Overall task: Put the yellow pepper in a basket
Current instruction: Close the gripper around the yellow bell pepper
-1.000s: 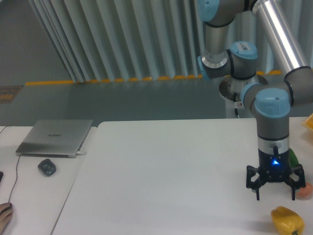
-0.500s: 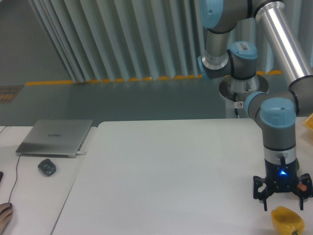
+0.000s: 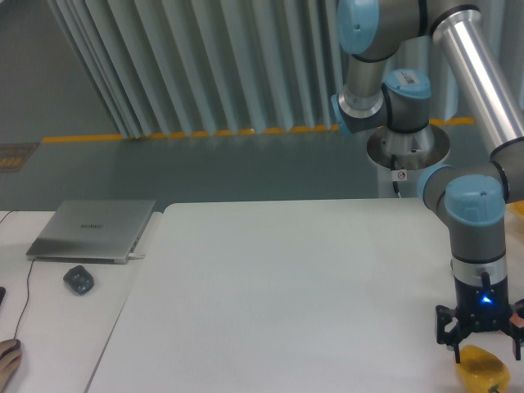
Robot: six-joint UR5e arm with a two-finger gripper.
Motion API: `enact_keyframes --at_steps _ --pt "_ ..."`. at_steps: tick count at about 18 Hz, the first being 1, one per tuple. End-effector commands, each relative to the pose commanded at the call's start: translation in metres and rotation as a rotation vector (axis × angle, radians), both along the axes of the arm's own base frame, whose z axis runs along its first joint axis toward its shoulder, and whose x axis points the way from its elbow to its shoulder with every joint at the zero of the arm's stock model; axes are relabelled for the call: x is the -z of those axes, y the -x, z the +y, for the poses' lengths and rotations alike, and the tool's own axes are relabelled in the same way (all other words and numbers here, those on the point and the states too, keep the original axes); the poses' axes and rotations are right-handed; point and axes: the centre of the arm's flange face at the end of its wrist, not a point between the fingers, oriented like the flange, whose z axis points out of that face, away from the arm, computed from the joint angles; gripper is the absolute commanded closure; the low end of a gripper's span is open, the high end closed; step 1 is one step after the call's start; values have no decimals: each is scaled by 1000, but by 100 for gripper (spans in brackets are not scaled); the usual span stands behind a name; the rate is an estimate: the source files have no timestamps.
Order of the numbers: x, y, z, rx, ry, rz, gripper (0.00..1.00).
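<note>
Lower and further right than a second ago, the gripper (image 3: 483, 340) now hangs directly over the yellow pepper (image 3: 483, 371) at the counter's (image 3: 278, 295) front-right corner, jaws spread and grasping nothing; a pickup looks imminent.

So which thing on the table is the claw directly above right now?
The yellow pepper at the table's bottom right corner. The open claw hangs right over it, while the laptop and small dark object sit far left.
</note>
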Motion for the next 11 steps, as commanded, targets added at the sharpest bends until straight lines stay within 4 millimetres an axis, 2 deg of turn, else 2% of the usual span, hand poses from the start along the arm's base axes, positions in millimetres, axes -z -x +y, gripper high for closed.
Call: enact_keyframes --at_steps 11 --pt "12 1 4 -3 9 -11 0"
